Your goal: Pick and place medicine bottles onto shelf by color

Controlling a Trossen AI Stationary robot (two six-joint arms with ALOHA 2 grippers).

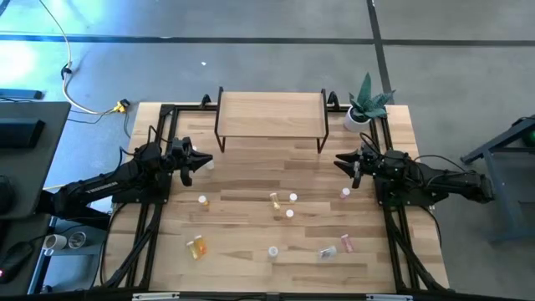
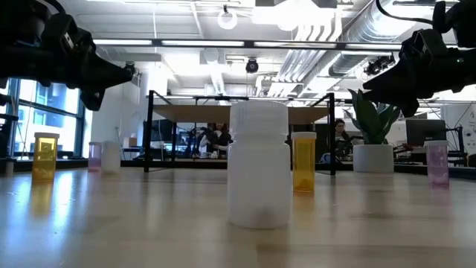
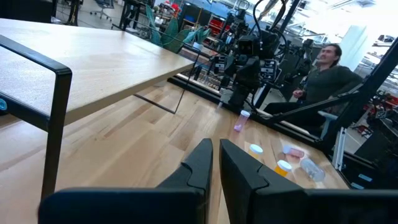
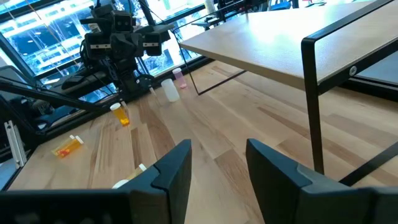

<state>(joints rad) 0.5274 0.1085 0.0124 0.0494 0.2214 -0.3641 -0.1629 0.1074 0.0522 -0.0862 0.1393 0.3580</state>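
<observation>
Table (image 1: 251,180): a light wooden top carrying the shelf, all the bottles and a potted plant (image 1: 365,107) at its far right corner.
Shelf (image 1: 271,114): a wood-topped riser on thin black legs at the far middle of the table; its board is seen bare, so no bottle is judged placed.
Left gripper (image 1: 203,160): held over the table's left side, just in front of the shelf's left end; the fingers (image 3: 202,163) are pressed together, nothing between them.
Right gripper (image 1: 342,161): held over the right side, facing the left one; the fingers (image 4: 177,167) are spread with an empty gap.
Medicine bottles: all scattered on the table in front of the shelf, none held.
Middle group: an orange bottle (image 1: 275,201) with two white-capped ones just beside it.
Right group: a pink bottle (image 1: 344,194) near the right gripper, another pink bottle (image 1: 348,243) and a toppled clear bottle (image 1: 327,252) toward the near edge.
Left group: two toppled yellow bottles (image 1: 197,247) and a small white-capped bottle (image 1: 202,200).
Progress: judged at the very start; every visible bottle remains to be picked, sorted by colour and shelved.
</observation>
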